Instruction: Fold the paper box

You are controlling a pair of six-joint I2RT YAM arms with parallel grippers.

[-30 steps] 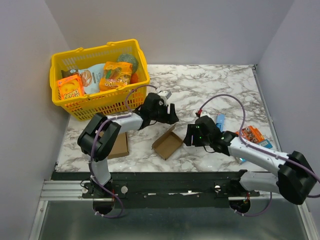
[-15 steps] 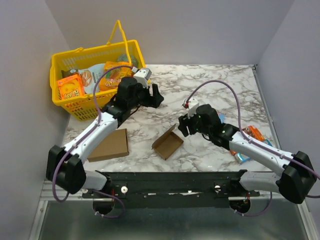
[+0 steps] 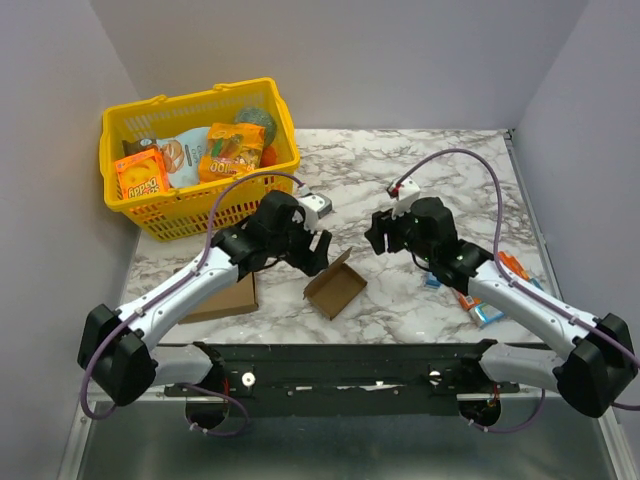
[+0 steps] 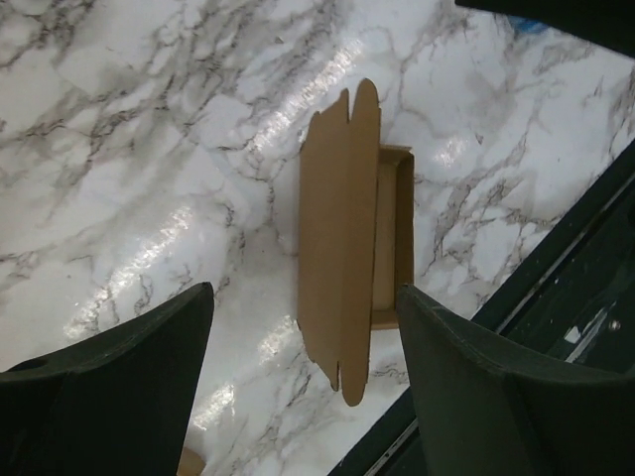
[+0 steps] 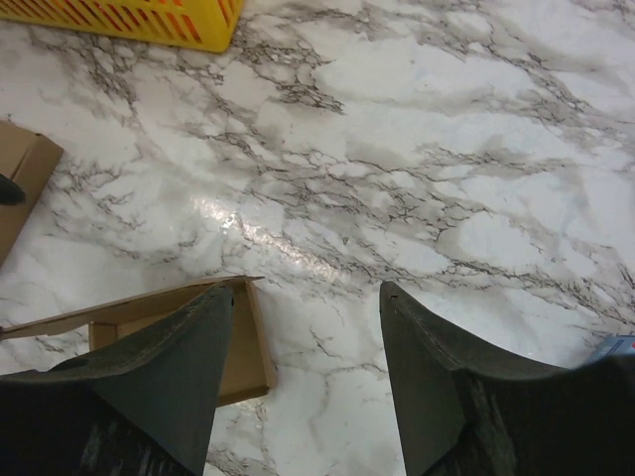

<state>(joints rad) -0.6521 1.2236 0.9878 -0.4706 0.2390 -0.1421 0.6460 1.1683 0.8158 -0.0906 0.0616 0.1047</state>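
Note:
The paper box (image 3: 335,285) is a small brown cardboard tray with one notched flap raised, lying on the marble near the front edge. In the left wrist view the paper box (image 4: 349,238) shows its raised flap and tray between my open fingers, below them. My left gripper (image 3: 318,250) is open well above the box's far left side. My right gripper (image 3: 378,235) is open and empty, hovering to the right of the box. In the right wrist view the paper box (image 5: 213,342) lies at the lower left, partly behind my left finger (image 5: 149,387).
A yellow basket (image 3: 160,212) full of snack packs stands at the back left. A flat brown cardboard rectangle (image 3: 225,295) lies left of the box. Small snack packets (image 3: 490,285) lie under the right arm. The black frame edge (image 3: 350,350) runs along the front.
My left gripper has risen and come toward the front from near the basket to well above the box. The basket handle has dropped. My right gripper has risen and shifted toward the back.

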